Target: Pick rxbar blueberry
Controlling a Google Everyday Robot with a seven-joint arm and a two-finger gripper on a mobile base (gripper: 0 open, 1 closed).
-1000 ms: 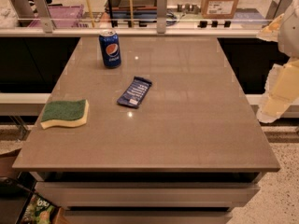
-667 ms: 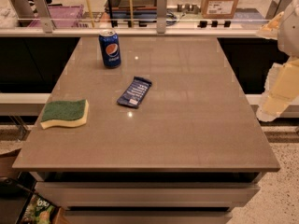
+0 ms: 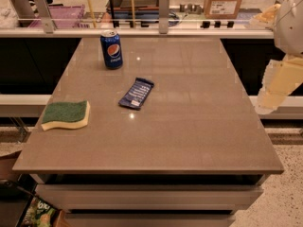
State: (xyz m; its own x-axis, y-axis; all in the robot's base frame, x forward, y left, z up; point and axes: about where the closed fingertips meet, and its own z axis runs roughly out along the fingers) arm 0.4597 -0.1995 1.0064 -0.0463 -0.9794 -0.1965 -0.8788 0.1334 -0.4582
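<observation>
The rxbar blueberry [image 3: 136,93] is a flat dark navy wrapper with white lettering. It lies on the brown table [image 3: 189,126] left of centre, angled with its far end to the right. My gripper [image 3: 276,86] shows as pale arm parts at the right edge of the camera view, beyond the table's right side and well away from the bar. Nothing is in it that I can see.
An upright blue Pepsi can [image 3: 111,49] stands at the back left, behind the bar. A green and yellow sponge [image 3: 66,115] lies near the left edge. A counter with a rail, boxes and posts runs behind the table.
</observation>
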